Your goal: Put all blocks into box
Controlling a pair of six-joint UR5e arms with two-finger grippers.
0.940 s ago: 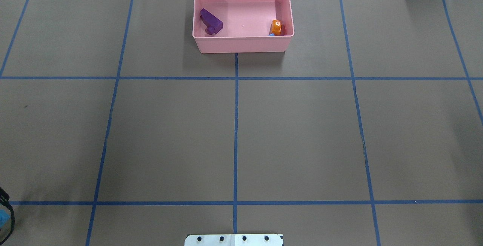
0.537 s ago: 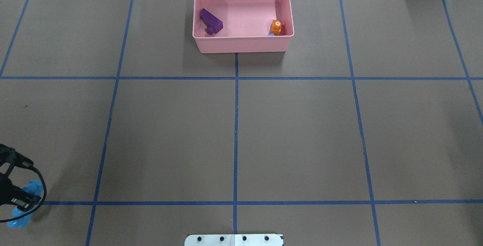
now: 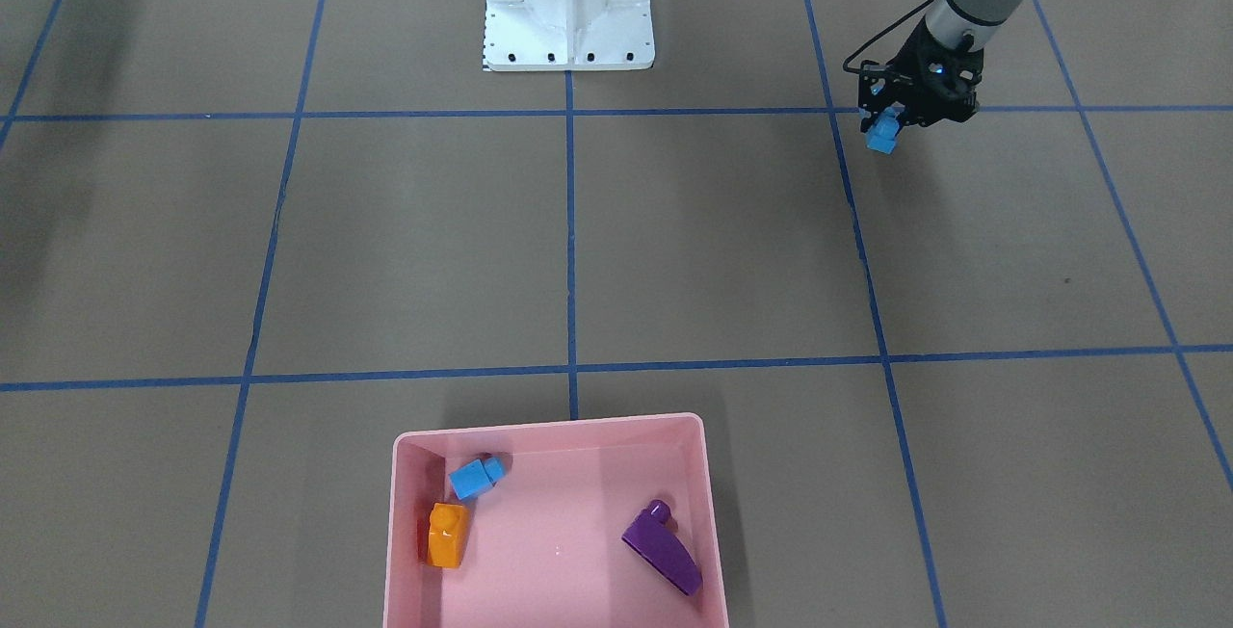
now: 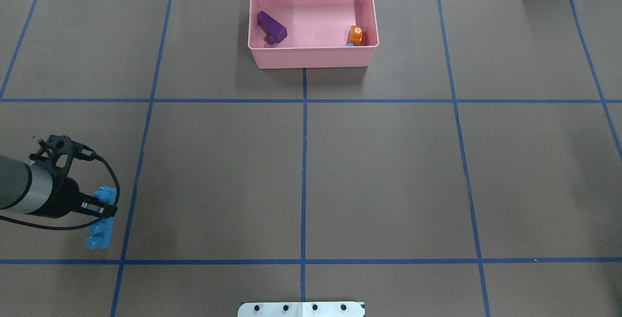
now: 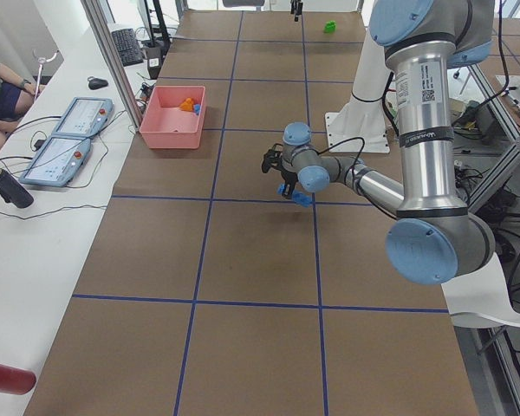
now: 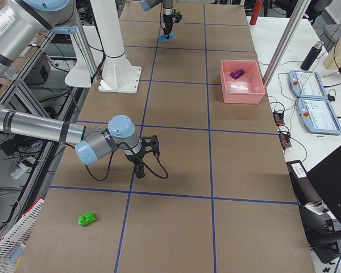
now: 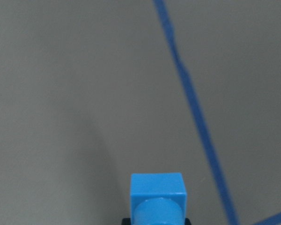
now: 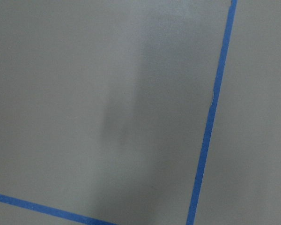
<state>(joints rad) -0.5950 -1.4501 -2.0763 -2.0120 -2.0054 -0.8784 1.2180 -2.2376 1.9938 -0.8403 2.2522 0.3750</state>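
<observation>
The pink box [image 4: 313, 58] stands at the far middle of the table. In it lie the purple sloped brick [image 4: 272, 27], the orange brick [image 4: 356, 35] and the small light-blue cube [image 3: 476, 477]. My left gripper [image 4: 104, 208] is shut on the long light-blue bar [image 4: 97, 237] and holds it above the near left of the table; the bar's end shows at the bottom of the left wrist view [image 7: 158, 197]. The green brick [image 6: 87, 218] lies on the table beyond my right gripper [image 6: 141, 169]. That gripper is open.
The white robot base [image 3: 568, 7] stands at the table's near middle edge. Blue tape lines [image 4: 303, 171] divide the brown table into squares. A side table with operator consoles [image 5: 69, 139] runs along the far edge behind the box.
My left arm has come in from the view's left edge and moved forward and to the right, with the long light-blue bar in its gripper. The box and its bricks have not moved.
</observation>
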